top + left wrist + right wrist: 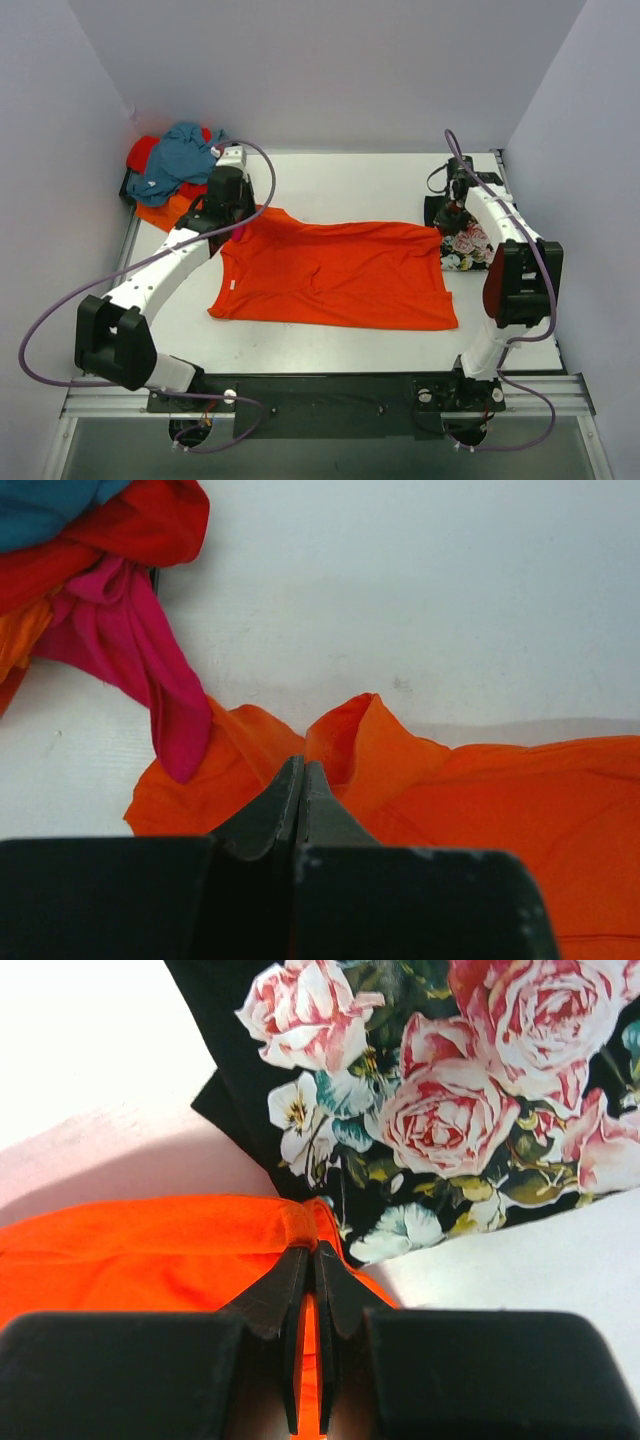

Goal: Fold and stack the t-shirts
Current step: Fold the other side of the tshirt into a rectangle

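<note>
— Shirts first: where does the orange t-shirt (340, 275) lie?
— We see it spread flat across the middle of the counter (350, 180), its long side running left to right.
— And our hands?
— The left hand (302, 772) is closed on a bunched fold at the shirt's far left corner. The right hand (308, 1257) pinches the far right corner, with orange cloth showing between its fingers.
— What lies around it?
— Just beside the right hand we see the black floral t-shirt (450, 1090), touching the orange edge. Back left, piled together: the teal t-shirt (185, 150) on top, the red one (143, 152), and the magenta pink one (140, 650) hanging down against orange cloth near the left hand.
</note>
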